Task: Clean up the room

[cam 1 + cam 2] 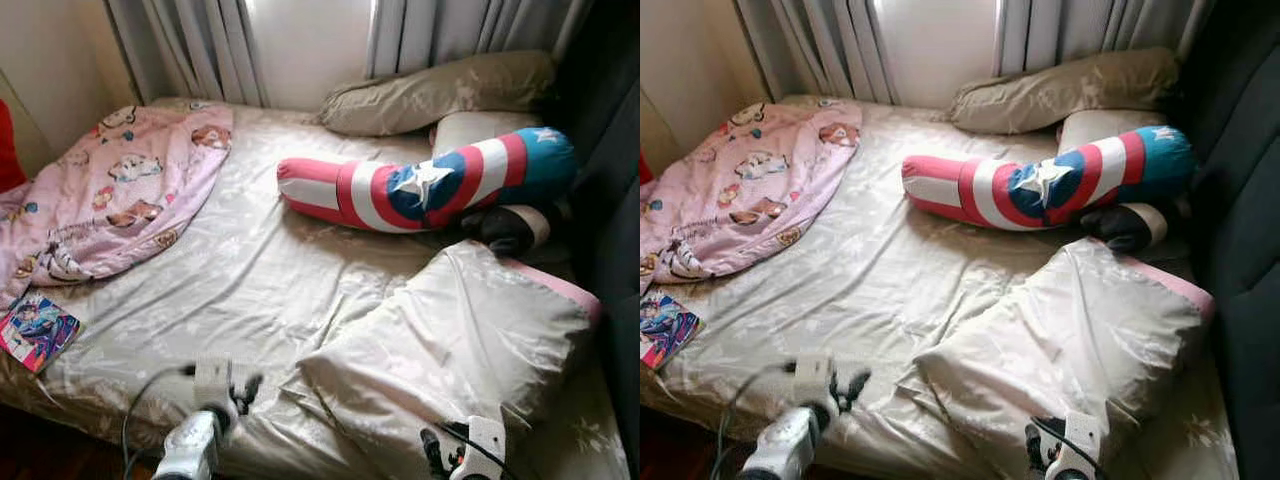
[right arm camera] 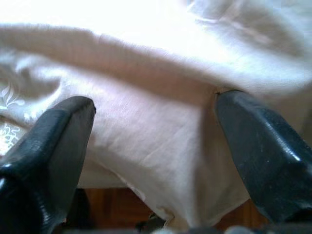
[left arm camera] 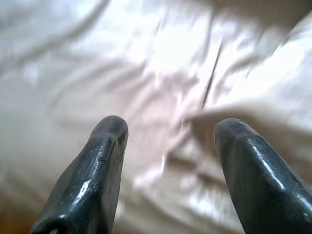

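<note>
Claws spread apart over bed [image 1: 250, 280]: left claw [image 3: 168, 146] above sheet, right claw [image 2: 153, 126] at cream pillow [image 1: 450, 350] edge

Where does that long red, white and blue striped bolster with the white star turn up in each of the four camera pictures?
Left eye view: the striped star bolster lies across the upper right of the bed.
Right eye view: same bolster, upper right, nearer the picture's middle.
Left wrist view: not in it.
Right wrist view: not in it.
Shared landmark for the eye views: the pink cartoon-print blanket at far left.
</note>
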Robot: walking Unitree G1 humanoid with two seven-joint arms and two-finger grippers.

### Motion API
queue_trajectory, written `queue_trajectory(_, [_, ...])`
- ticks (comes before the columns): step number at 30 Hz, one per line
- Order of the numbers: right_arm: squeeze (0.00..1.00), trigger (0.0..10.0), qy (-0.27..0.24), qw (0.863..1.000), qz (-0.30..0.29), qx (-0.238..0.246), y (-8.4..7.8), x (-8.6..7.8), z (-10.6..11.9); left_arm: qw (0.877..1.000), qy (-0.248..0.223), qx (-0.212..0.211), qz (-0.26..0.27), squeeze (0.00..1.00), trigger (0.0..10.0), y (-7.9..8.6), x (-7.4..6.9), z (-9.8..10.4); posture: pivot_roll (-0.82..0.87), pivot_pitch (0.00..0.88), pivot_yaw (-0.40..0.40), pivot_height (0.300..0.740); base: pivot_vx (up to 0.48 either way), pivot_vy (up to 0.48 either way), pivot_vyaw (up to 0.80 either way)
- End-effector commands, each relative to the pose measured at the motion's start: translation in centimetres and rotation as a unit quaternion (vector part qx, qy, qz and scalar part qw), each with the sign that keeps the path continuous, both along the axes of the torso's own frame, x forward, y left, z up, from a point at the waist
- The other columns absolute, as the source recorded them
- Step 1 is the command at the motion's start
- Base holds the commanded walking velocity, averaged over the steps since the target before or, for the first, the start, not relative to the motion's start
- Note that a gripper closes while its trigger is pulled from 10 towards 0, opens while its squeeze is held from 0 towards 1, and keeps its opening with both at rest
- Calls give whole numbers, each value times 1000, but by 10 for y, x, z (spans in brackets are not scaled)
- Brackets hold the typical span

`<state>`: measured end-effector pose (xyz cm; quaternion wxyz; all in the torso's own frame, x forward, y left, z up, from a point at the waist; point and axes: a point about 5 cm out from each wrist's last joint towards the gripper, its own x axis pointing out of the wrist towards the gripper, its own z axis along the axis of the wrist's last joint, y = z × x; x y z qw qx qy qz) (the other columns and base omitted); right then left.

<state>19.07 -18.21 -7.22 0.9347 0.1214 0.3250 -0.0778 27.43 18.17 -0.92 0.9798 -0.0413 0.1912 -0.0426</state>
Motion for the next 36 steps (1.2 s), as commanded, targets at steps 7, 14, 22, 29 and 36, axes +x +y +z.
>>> queue_trajectory(7, [0, 10000, -215, 974, -40, -51, -34, 61, 65, 992, -121, 10, -21, 0, 10000, -1, 5, 28, 27, 21, -18, 740, 0, 0, 0])
queue_trajectory(14, [0, 10000, -234, 969, -24, -74, -35, 57, 69, 988, -148, 10, -29, 0, 10000, -3, -8, 32, 17, 0, -20, 740, 0, 0, 0])
queue_trajectory(22, [0, 10000, -220, 973, -16, -73, -30, 52, 64, 988, -154, 9, -33, 0, 10000, -4, -7, 37, 21, 0, -15, 710, 0, 0, 0])
queue_trajectory(29, [0, 10000, -237, 970, -7, -59, -18, 53, 66, 988, -153, 15, -33, 0, 10000, -1, -7, 39, 22, 0, -6, 690, 0, 0, 0])
queue_trajectory(36, [0, 10000, -222, 973, -6, -61, -16, 58, 66, 987, -157, 19, -32, 0, 10000, 2, -6, 43, 24, 0, -5, 666, 0, 0, 0])
